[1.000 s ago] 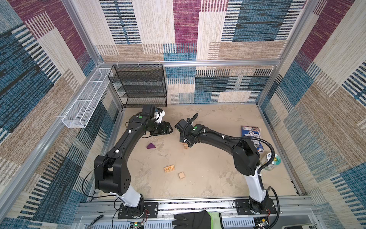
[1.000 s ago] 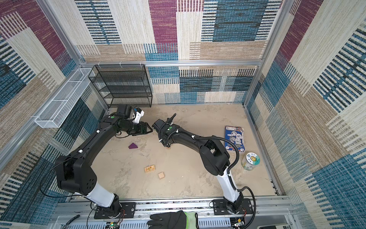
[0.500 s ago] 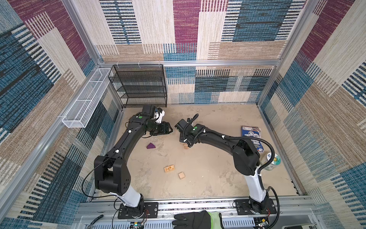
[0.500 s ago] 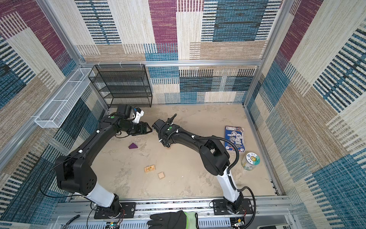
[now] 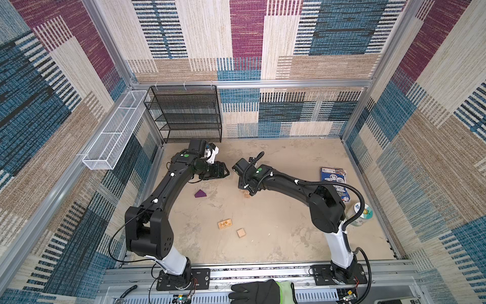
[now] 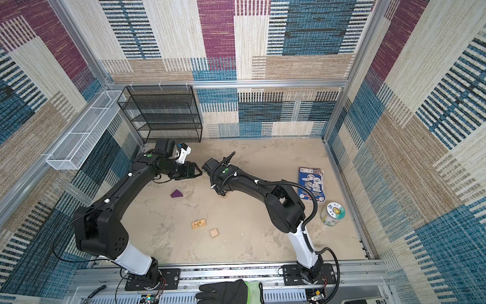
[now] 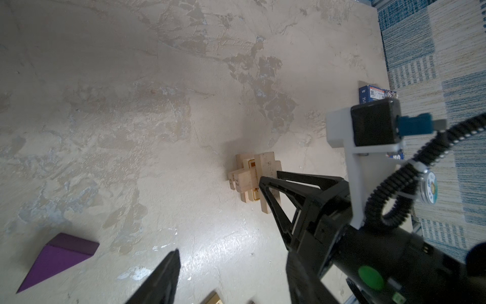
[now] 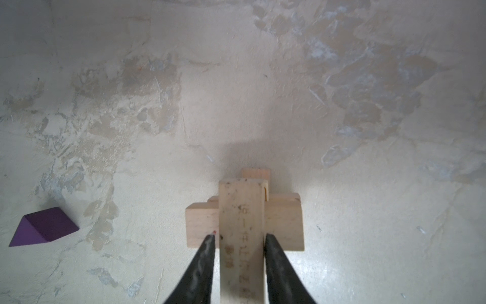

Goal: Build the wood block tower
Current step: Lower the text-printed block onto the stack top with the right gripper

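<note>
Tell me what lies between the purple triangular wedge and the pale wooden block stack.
Only bare tabletop between wedge and stack, in the right wrist view.

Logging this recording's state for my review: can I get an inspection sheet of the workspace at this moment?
Surface: beige mottled tabletop, no spills seen.
Job's things: partial tower of crossed bricks; top brick lying across it; printed brick, cube and purple wedge loose on the tabletop.
Clutter: blue booklet and lidded jar near the right wall.
Tools: left tool open, empty; right tool closed on the top brick.
Cables: black hose along the right arm, clear of the blocks.
Surroundings: black wire shelf, white wire basket, patterned walls; black glove at the front rail.
</note>
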`<state>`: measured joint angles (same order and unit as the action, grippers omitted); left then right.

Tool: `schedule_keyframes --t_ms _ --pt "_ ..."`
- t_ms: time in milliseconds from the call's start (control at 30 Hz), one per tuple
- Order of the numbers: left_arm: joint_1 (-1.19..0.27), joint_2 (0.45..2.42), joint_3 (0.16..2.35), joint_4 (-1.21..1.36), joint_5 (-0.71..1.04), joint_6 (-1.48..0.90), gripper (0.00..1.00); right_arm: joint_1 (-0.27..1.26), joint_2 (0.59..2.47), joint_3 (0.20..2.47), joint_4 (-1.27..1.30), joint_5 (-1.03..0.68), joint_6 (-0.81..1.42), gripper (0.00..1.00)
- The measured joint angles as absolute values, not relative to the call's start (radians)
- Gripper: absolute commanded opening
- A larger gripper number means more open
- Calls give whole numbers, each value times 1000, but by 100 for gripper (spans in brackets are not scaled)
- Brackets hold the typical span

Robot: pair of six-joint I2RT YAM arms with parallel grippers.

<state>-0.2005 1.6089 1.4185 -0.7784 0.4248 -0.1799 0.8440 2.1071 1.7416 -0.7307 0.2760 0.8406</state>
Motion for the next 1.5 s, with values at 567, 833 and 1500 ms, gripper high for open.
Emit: schedule_keyframes --t_ms 567,833,1500 --pt "-200 1609 1419 -778 425 -180 68 844 2111 1742 -731 273 844 35" --pt "-200 1610 1419 -778 425 -180 68 843 2115 1740 -738 273 843 32" --pt "-200 1610 1419 -778 425 -180 68 843 2124 1761 -755 273 805 30"
